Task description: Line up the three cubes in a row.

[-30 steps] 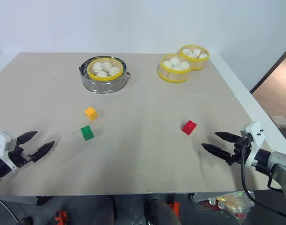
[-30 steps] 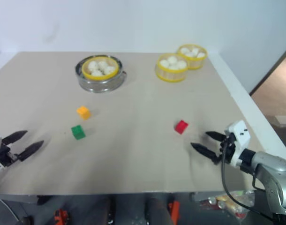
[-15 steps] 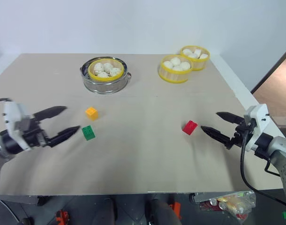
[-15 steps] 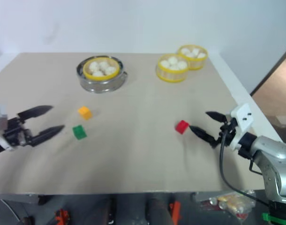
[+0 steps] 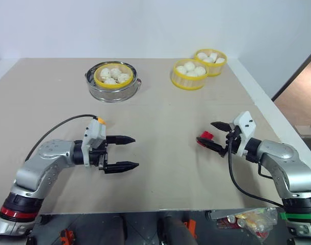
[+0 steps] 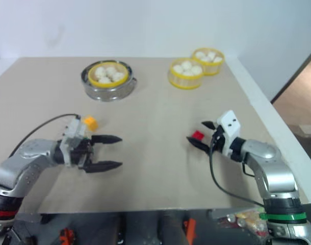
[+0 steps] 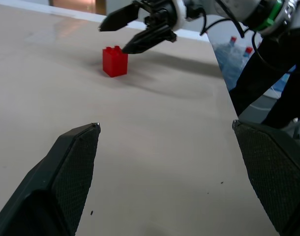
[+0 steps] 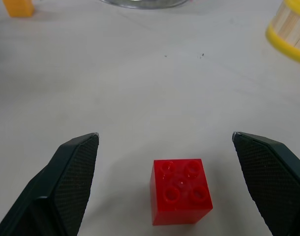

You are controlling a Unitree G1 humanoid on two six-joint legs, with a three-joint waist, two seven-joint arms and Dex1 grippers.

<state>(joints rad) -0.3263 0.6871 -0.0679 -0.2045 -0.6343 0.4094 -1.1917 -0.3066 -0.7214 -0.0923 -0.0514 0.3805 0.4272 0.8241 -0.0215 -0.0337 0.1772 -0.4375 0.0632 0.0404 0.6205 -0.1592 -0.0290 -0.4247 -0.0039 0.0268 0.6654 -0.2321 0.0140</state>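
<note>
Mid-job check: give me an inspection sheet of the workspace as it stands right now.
Surface: beige table, bare between the arms.
Job's things: red cube upright on the table, studs up, between the right end effector's fingers, not gripped; orange-yellow cube just behind the left wrist; green cube cannot be made out, the left arm lies over that spot. No row yet.
Clutter: steel pot holding a yellow-rimmed basket of white buns; two more bun baskets at the far right.
End effectors: left end effector open, empty, pointing right; right end effector open around the red cube.
Cables: black cable looping off the left wrist; another off the right.
Surroundings: white wall; bottles beside the table edge.
</note>
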